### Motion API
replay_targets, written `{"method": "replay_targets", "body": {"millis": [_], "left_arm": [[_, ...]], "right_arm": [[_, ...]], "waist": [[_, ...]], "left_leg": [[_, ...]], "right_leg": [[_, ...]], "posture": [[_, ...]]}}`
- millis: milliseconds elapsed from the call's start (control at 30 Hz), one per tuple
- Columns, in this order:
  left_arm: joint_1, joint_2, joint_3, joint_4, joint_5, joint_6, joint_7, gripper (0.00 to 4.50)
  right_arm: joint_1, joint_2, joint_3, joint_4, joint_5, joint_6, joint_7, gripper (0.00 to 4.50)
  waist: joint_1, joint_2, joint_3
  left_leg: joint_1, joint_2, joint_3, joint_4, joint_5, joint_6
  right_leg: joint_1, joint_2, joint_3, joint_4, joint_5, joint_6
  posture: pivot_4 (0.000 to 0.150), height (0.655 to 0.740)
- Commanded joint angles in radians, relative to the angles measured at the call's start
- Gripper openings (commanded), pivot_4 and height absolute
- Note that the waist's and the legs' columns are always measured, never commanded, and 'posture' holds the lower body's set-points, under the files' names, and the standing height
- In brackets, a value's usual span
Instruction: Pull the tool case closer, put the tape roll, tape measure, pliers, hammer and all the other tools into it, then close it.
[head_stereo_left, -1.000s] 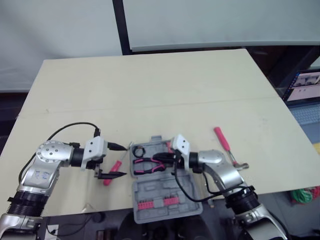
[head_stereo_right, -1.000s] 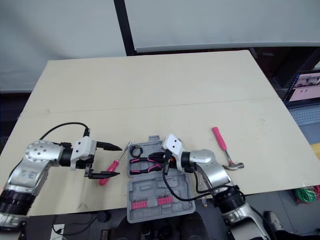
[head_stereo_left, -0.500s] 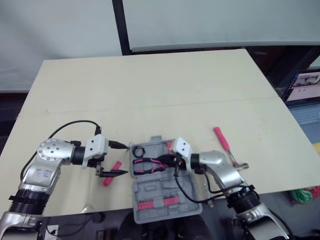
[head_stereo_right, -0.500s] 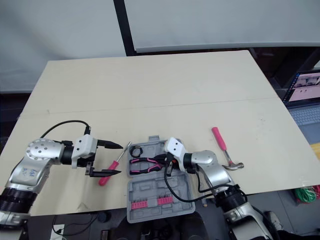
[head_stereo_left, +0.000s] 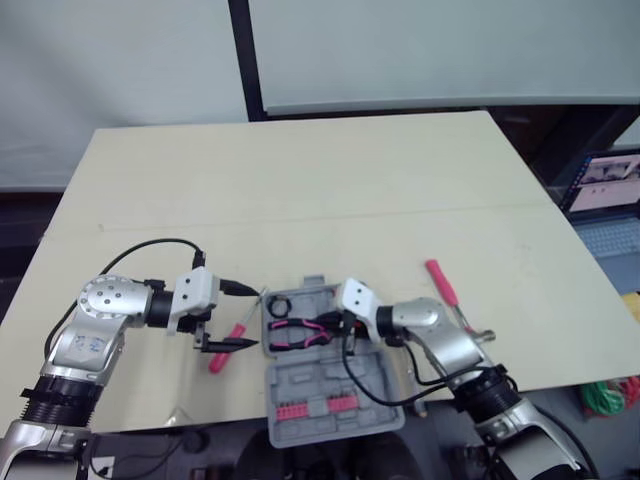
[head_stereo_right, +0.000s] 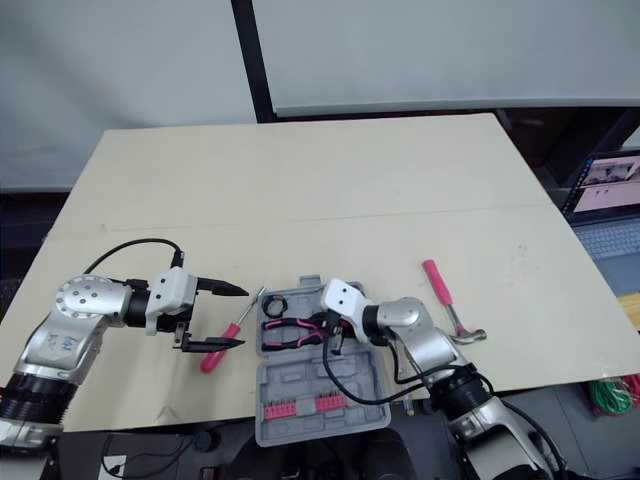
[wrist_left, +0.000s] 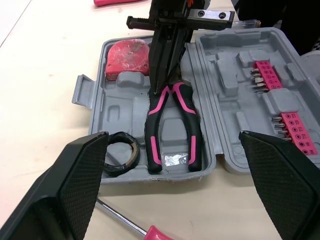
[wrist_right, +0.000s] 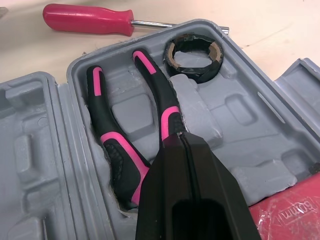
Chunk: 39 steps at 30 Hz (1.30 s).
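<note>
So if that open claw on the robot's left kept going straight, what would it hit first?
Likely the red screwdriver lying just ahead of the left gripper. If it clears that (depth is unclear), the rim of the open tool case.

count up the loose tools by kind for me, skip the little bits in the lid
pliers: 1
tape roll: 1
tape measure: 1
screwdriver: 2
hammer: 1
total: 6
</note>
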Motion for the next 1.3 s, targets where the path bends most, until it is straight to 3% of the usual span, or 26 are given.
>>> {"method": "replay_targets", "body": {"millis": [33, 200, 300, 400, 500, 600, 733, 867, 1100, 1300], "left_arm": [[0.001, -0.003, -0.001, -0.031, -0.01, -0.006, 0.002, 4.5], [-0.005, -0.008, -0.006, -0.025, -0.006, -0.013, 0.003, 4.5], [-0.001, -0.011, -0.007, -0.024, -0.007, -0.015, 0.007, 4.5], [0.027, -0.022, 0.022, -0.056, -0.042, 0.025, 0.032, 4.5], [0.08, -0.025, 0.077, -0.119, -0.097, 0.103, 0.083, 4.5], [0.155, 0.0, 0.159, -0.184, -0.163, 0.197, 0.12, 4.5], [0.307, 0.053, 0.305, -0.252, -0.224, 0.28, 0.138, 4.5], [0.522, 0.098, 0.52, -0.246, -0.216, 0.298, 0.133, 4.5], [0.743, 0.112, 0.828, -0.087, -0.17, 0.27, 0.156, 4.5], [0.788, 0.156, 0.916, 0.098, -0.125, 0.175, 0.133, 4.5]], "right_arm": [[0.057, -0.059, 0.07, 0.1, -0.107, 0.131, -0.03, 0.02], [0.063, -0.061, 0.059, 0.091, -0.088, 0.089, -0.043, 0.02], [0.079, -0.028, -0.031, 0.015, 0.005, -0.065, -0.04, 0.02], [0.112, -0.007, -0.157, -0.14, 0.137, -0.08, -0.034, 0.02], [0.152, -0.086, -0.255, -0.322, 0.253, 0.008, 0.025, 0.02], [0.215, -0.264, -0.378, -0.47, 0.403, 0.155, 0.129, 0.86], [0.354, -0.475, -0.591, -0.523, 0.465, 0.207, 0.191, 2.74], [0.542, -0.642, -0.883, -0.413, 0.452, 0.164, 0.305, 4.48], [0.713, -0.756, -1.142, -0.042, 0.338, -0.048, 0.392, 4.48], [0.714, -0.773, -1.171, 0.082, 0.324, -0.111, 0.392, 4.48]], "waist": [[0.001, 0.001, -0.004], [0.002, 0.001, -0.005], [0.007, 0.002, -0.005], [0.014, 0.005, -0.001], [0.012, 0.006, 0.005], [0.015, 0.006, 0.005], [0.02, 0.005, 0.006], [0.024, 0.008, 0.009], [0.028, 0.006, 0.01], [0.023, 0.007, 0.01]], "left_leg": [[0.002, 0.0, 0.0, -0.002, -0.002, 0.004], [0.002, 0.0, 0.0, -0.002, -0.003, 0.004], [0.002, 0.0, 0.0, -0.003, -0.003, 0.004], [-0.001, 0.0, 0.0, -0.003, -0.003, 0.003], [-0.006, 0.0, 0.0, -0.003, 0.0, 0.002], [-0.014, 0.0, 0.0, -0.002, 0.003, 0.007], [-0.014, 0.002, 0.0, -0.002, 0.001, 0.009], [-0.014, 0.001, 0.001, -0.002, -0.001, 0.012], [-0.013, 0.003, 0.0, -0.002, -0.003, 0.007], [-0.015, 0.004, 0.001, -0.006, -0.005, 0.005]], "right_leg": [[0.002, 0.0, 0.0, -0.003, 0.0, 0.0], [0.002, 0.0, 0.0, -0.004, 0.0, 0.0], [0.002, 0.0, 0.0, -0.004, 0.0, 0.0], [0.0, 0.0, 0.0, -0.005, 0.0, 0.0], [-0.004, 0.0, 0.0, -0.005, 0.0, 0.001], [-0.011, 0.0, 0.0, -0.004, 0.0, 0.001], [-0.011, 0.002, -0.002, -0.006, 0.0, 0.0], [-0.011, 0.001, -0.001, -0.007, 0.0, 0.0], [-0.01, 0.001, -0.001, -0.012, 0.002, -0.002], [-0.016, 0.001, -0.001, -0.014, 0.001, -0.004]], "posture": [[0.15, 0.7278], [0.15, 0.7278], [0.15, 0.7278], [0.15, 0.7278], [0.15, 0.7278], [0.15, 0.7278], [0.15, 0.7278], [0.15, 0.7278], [0.15, 0.7278], [0.15, 0.7278]]}}
